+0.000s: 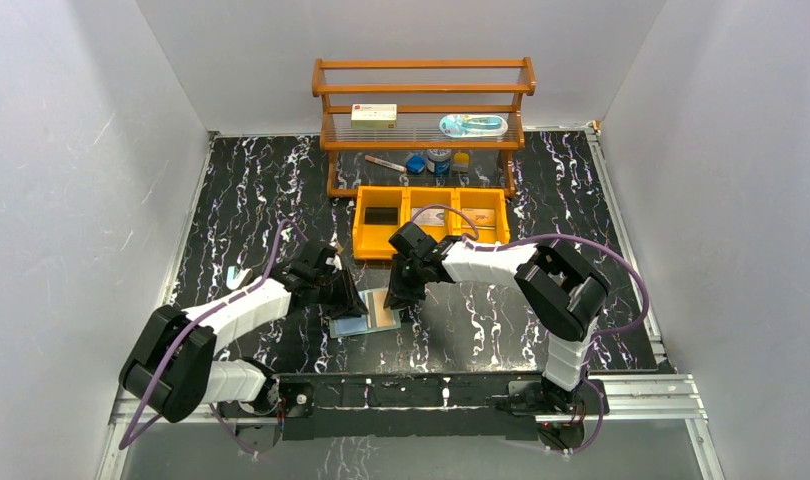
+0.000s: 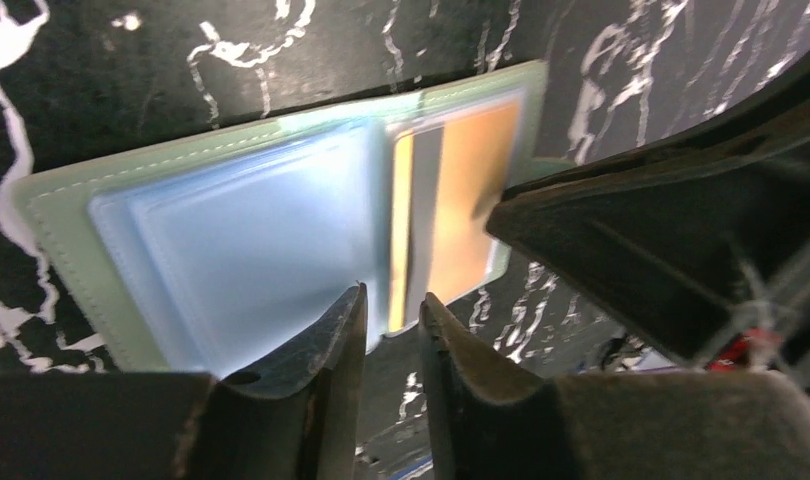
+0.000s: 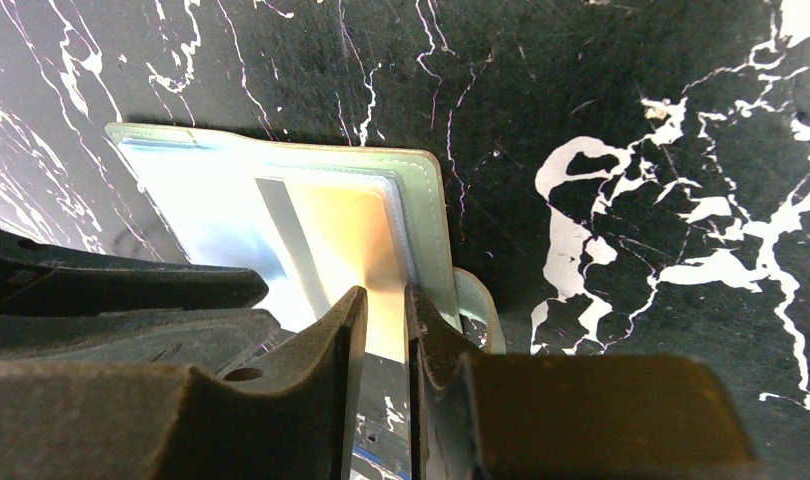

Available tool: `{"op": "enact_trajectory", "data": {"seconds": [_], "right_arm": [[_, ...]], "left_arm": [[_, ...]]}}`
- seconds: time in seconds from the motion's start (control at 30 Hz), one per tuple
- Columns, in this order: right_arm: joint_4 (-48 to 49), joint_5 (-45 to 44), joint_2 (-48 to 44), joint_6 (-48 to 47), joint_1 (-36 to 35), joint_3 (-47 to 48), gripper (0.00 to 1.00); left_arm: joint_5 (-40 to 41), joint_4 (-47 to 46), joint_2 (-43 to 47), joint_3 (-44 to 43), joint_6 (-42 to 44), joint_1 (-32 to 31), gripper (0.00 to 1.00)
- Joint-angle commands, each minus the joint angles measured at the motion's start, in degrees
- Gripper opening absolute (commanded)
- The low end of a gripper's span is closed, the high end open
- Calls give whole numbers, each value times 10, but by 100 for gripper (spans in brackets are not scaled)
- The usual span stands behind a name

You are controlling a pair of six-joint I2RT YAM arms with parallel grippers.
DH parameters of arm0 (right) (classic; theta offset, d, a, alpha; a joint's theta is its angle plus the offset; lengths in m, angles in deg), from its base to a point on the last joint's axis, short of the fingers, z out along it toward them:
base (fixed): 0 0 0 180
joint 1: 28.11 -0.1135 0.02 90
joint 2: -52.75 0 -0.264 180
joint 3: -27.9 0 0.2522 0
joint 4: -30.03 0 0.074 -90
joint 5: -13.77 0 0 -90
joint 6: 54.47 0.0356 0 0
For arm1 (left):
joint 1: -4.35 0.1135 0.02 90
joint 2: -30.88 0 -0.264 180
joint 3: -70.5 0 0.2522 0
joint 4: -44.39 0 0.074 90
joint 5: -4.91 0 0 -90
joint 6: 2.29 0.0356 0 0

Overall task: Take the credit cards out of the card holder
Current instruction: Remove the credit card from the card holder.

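The card holder (image 1: 353, 322) (image 2: 71, 230) (image 3: 426, 175) lies open and flat on the black marbled table, its pale blue pockets facing up. An orange-tan credit card (image 1: 383, 313) (image 2: 466, 190) (image 3: 346, 230) with a grey stripe sits in its right half, its near end poking slightly past the holder's edge. My left gripper (image 1: 343, 296) (image 2: 391, 295) hovers at the holder's near edge, jaws slightly apart with nothing between them. My right gripper (image 1: 399, 297) (image 3: 384, 292) stands over the orange card, jaws a narrow gap apart. One of its fingers (image 2: 601, 260) touches the card's face.
An orange three-compartment bin (image 1: 359, 228) stands just behind the holder, with a dark card (image 1: 381, 215) and a tan one (image 1: 484, 217) in it. Behind that, a wooden shelf (image 1: 326, 110) carries a white box (image 1: 373, 116) and small items. Grey walls close in both sides.
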Motion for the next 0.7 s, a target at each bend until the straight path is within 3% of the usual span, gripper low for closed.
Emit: {"op": "enact_trajectory", "data": {"seconds": [0.0,0.07,0.2,0.4,0.67], "right_arm": [[-29,-19,7,-4,-4,-14,29],[-30,-18,7,-4,-4,-14,29],[-30,-15,9,-4,-4,-13,29],[-27,-12,11,-3,-4,-13,29],[-22,-7,13,0,-4,-15,30]], "left_arm": [[-29,-37,7,-27,-1,-3,29],[-30,-43,3,-29,0,-2,35],[-30,-57,-12,-22,1,-2,37],[-12,-62,-35,7,-7,-2,37],[-51,-165,-44,87,-56,-2,30]]}}
